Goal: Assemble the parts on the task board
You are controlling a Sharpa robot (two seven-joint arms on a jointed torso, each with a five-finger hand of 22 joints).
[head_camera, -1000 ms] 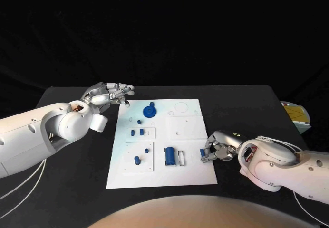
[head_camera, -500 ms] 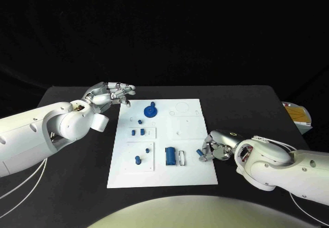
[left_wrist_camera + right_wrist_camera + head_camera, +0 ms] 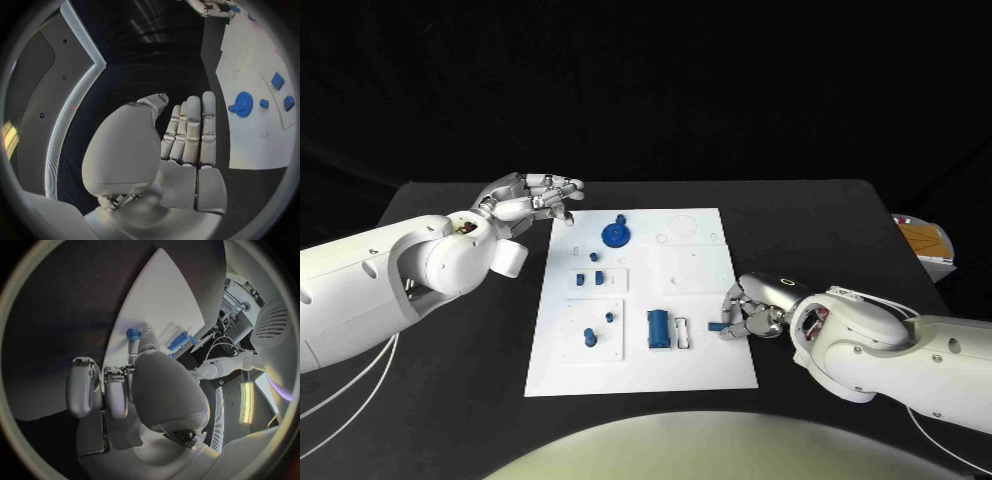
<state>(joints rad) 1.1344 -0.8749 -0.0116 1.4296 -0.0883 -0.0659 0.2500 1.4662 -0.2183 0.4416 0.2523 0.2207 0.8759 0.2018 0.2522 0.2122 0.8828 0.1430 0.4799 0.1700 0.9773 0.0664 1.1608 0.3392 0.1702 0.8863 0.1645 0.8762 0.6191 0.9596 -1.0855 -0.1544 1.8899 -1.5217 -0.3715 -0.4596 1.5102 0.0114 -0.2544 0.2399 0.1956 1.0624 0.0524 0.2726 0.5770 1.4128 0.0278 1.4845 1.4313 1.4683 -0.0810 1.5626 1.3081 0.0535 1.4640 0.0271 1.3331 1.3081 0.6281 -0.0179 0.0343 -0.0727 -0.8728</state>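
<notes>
The white task board (image 3: 704,360) lies in the middle of the black table. On it are a round blue part with a knob (image 3: 616,235), small blue parts (image 3: 589,279), and a blue cylinder (image 3: 656,328) next to a white piece (image 3: 681,333). My right hand (image 3: 754,310) is at the board's right edge and pinches a small blue part (image 3: 724,325) just over the board; the right wrist view shows that part (image 3: 133,334) at my fingertips. My left hand (image 3: 531,198) hovers beside the board's far left corner with straight fingers (image 3: 190,132), holding nothing.
A tan and yellow object (image 3: 924,240) sits at the table's right edge. Bare black table (image 3: 459,340) runs along both sides of the board. The left wrist view has the round blue part (image 3: 242,105) close by on the board (image 3: 262,140).
My right hand has shifted slightly left over the board's right edge with the small blue part still pinched. The left hand has stayed in place.
</notes>
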